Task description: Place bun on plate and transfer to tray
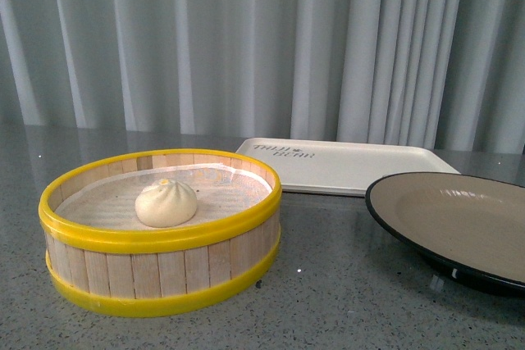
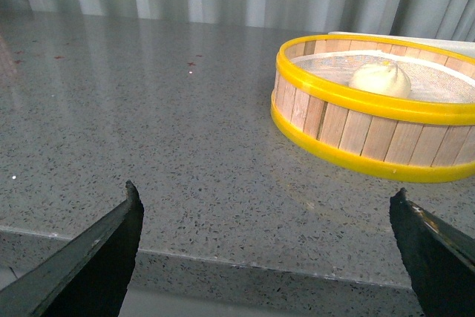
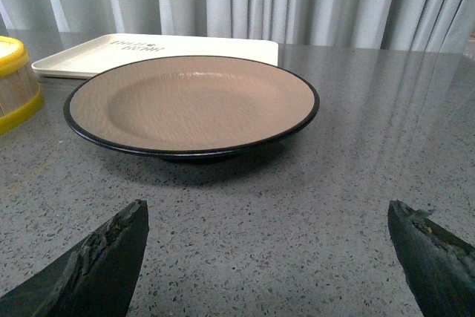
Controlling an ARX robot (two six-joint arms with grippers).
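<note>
The cream-white bun (image 1: 166, 202) sits inside a round wooden steamer basket with yellow rims (image 1: 160, 276) at the front left; it also shows in the left wrist view (image 2: 380, 78). The plate (image 1: 459, 223), beige inside with a black rim, stands empty at the right and fills the right wrist view (image 3: 193, 102). The cream-white tray (image 1: 344, 165) lies empty behind them, also in the right wrist view (image 3: 82, 53). My left gripper (image 2: 266, 217) is open near the table's front edge, short of the basket. My right gripper (image 3: 266, 231) is open, short of the plate. Neither arm shows in the front view.
The grey speckled table (image 1: 328, 293) carries everything. A pale pleated curtain (image 1: 262, 38) hangs behind the table. The table's front edge (image 2: 245, 261) shows in the left wrist view. The basket's edge (image 3: 15, 83) stands beside the plate in the right wrist view.
</note>
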